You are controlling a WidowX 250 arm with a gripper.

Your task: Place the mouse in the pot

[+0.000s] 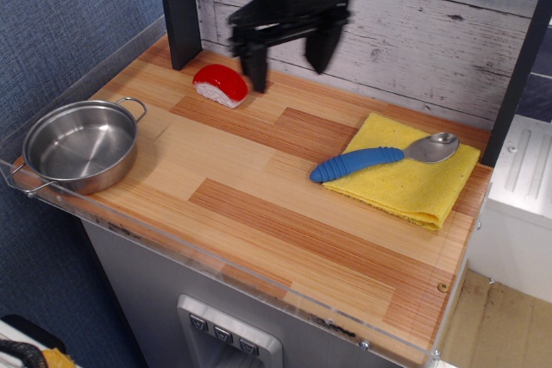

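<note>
the worktop [259, 187] is showing as striped wood planks in light and reddish tones, a clear plastic lip running along its front and left edges. whitewashed board wall [414, 32] is standing behind, blue textured wall [60, 23] to the left, a dark upright post [179, 6] at the back left corner. the yellow cloth [414, 178] is lying flat at the right. the pot [79, 146] is sitting at the front left corner, shiny, nothing inside. the tool [288, 62] is hanging at the back, its fingers spread wide, gripping nothing, just right of the mouse. the blue-handled spoon [384, 157] is resting across the cloth. the mouse [221, 84] is lying on the worktop near the post, well apart from the pot.
</note>
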